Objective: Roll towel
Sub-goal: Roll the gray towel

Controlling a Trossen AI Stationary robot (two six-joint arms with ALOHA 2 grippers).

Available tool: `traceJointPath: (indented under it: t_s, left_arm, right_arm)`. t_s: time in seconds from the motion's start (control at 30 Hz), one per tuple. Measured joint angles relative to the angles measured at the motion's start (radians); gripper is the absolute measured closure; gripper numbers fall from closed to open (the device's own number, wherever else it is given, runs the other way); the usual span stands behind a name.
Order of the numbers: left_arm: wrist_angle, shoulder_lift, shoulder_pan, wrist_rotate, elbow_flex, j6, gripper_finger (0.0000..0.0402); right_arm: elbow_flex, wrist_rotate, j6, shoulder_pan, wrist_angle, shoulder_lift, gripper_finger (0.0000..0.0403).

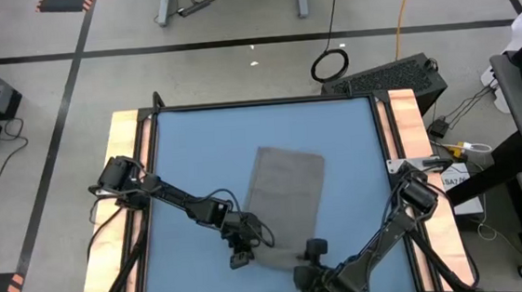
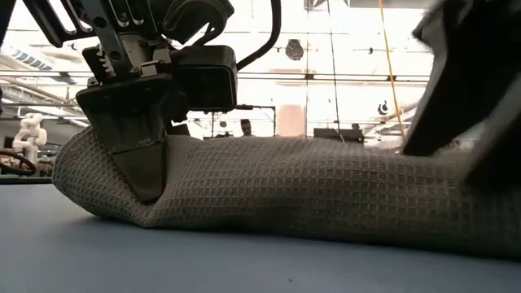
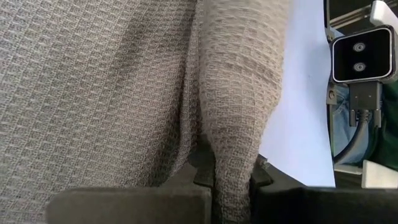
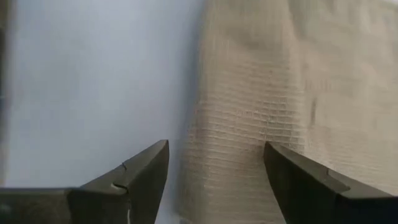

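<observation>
The dark grey towel (image 1: 287, 186) lies on the blue tabletop (image 1: 197, 160), and its near edge is raised in a rolled fold (image 2: 309, 183). My left gripper (image 1: 241, 248) is at the fold's left end and is shut on it; it also shows in the low view (image 2: 140, 175). My right gripper (image 1: 313, 251) is open at the fold's right end. In the right wrist view (image 4: 216, 165) its fingers stand on either side of the towel's rolled near edge (image 4: 205, 143). No white tag shows. My left gripper pinches the left end of the towel's raised near fold (image 3: 233, 177) between its two fingers, several layers thick. The fingers (image 2: 138, 155) come from above, pointing down. The fold stands up off the table there and the rest of the towel lies flat. My right gripper: whether its open fingers touch the towel, I cannot tell.
Wooden rails (image 1: 131, 175) (image 1: 407, 125) run along the table's left and right sides. Bare blue tabletop (image 1: 260, 127) lies beyond the towel's far edge. The fixed low camera (image 3: 360, 53) shows close by in the left wrist view.
</observation>
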Motion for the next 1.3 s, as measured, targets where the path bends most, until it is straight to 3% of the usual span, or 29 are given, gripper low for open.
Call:
traceJointPath:
  t_s: [0.2,0.3,0.4,0.6,0.73,0.83,1.0,1.3]
  left_arm:
    - [0.000,0.000,0.000,-0.001,0.000,0.006,0.0379]
    - [0.000,0.000,0.000,-0.001,0.000,0.007,0.0379]
    - [0.000,0.000,0.000,-0.001,0.000,0.022,0.0379]
    - [0.000,0.000,0.000,-0.001,0.000,0.024,0.0379]
    - [0.000,0.000,0.000,-0.002,0.000,0.025,0.0379]
    - [0.000,0.000,-0.001,-0.020,0.000,0.026,0.0379]
    - [0.009,0.000,-0.001,-0.136,0.000,0.030,0.0365]
    - [0.009,-0.005,-0.015,-0.177,0.000,0.049,0.0260]
  right_arm:
    - [0.066,0.006,-0.005,0.001,-0.106,-0.003,0.0147]
    - [0.066,-0.050,0.000,-0.018,-0.083,-0.002,0.0137]
    - [0.065,-0.128,0.001,-0.044,-0.080,-0.002,0.0110]
    - [0.065,-0.141,-0.017,-0.075,-0.100,-0.002,0.0034]
    - [0.056,-0.237,-0.002,-0.097,-0.098,0.006,0.0017]
    - [0.053,-0.269,0.023,-0.106,-0.097,0.023,0.0039]
    - [0.053,-0.269,0.079,-0.103,-0.091,0.023,0.0109]
    - [0.056,-0.265,0.097,-0.100,-0.069,0.053,0.0235]
